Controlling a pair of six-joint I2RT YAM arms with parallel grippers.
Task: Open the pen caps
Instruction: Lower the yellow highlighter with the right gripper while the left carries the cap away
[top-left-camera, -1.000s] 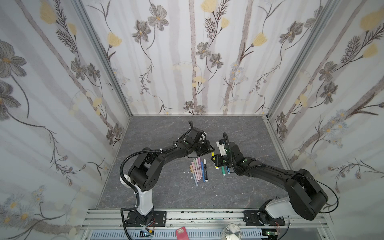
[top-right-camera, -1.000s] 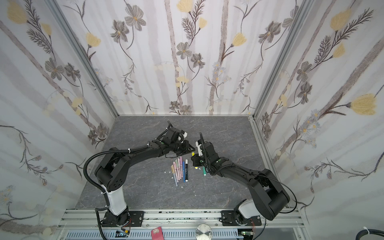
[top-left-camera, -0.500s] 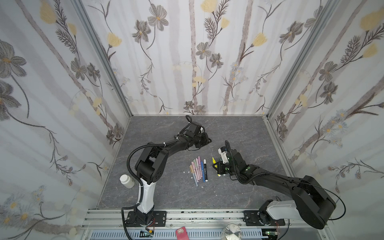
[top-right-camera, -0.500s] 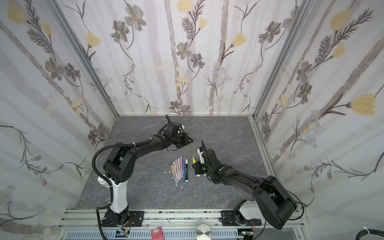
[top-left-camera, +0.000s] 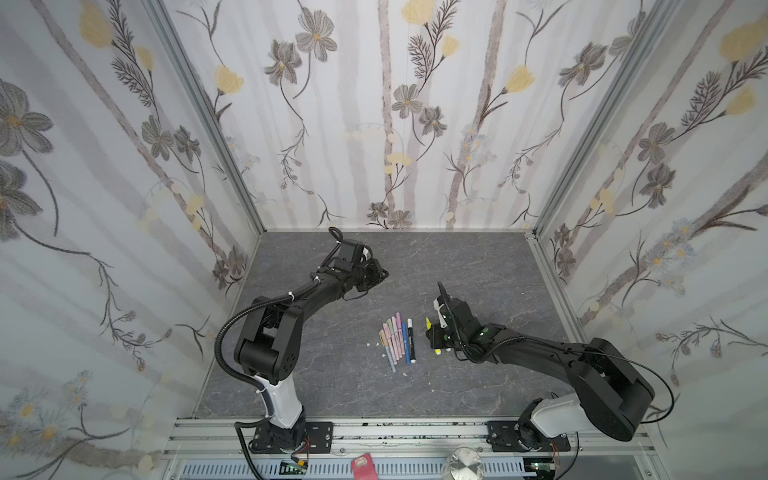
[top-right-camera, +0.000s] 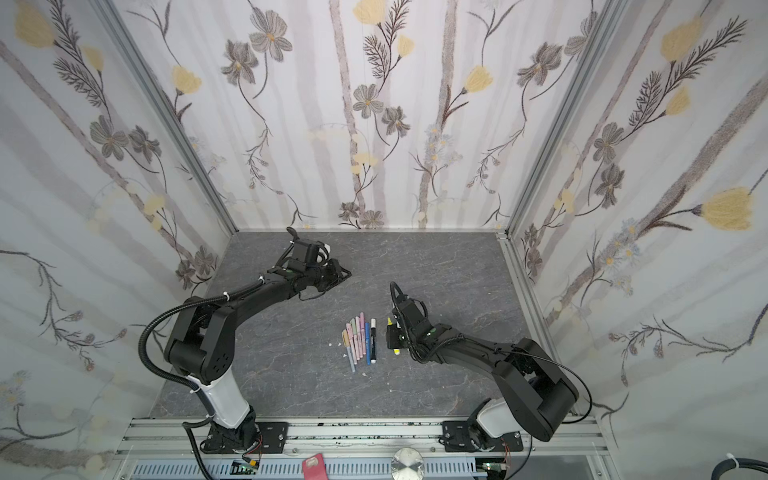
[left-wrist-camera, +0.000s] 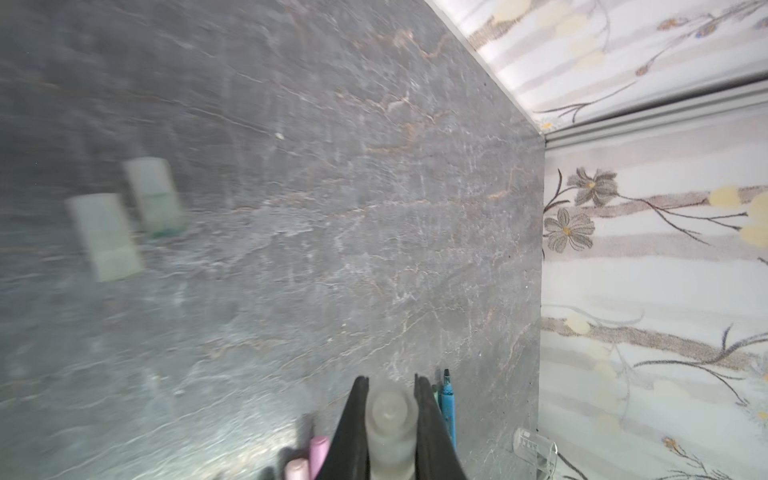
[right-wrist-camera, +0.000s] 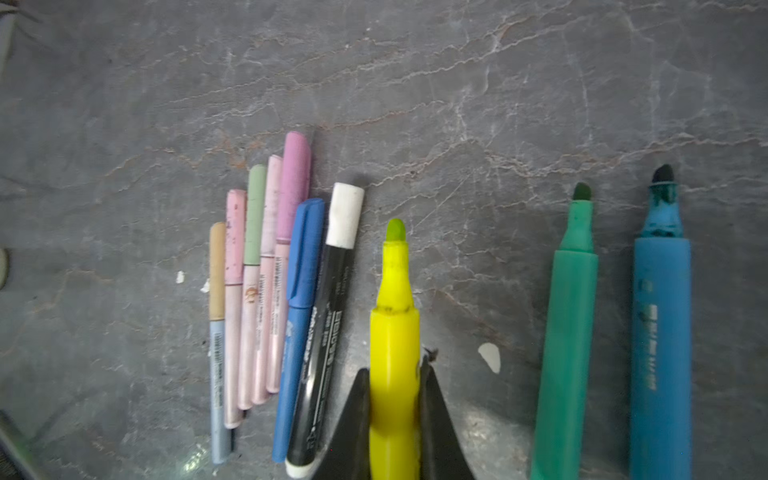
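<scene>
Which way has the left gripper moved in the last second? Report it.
Yes, moved: the left gripper has pulled away from the row of pens, toward the back wall.

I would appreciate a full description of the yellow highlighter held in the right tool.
The yellow highlighter is bright, glossy plastic, with a faceted barrel narrowing to a neck and a greenish felt tip, uncapped. The right tool is shut on its barrel. It points alongside the capped black marker.

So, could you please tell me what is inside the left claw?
A pale translucent pen cap sits inside the left claw, which is shut on it. The black fingers cover its sides, so its full length cannot be seen.
</scene>
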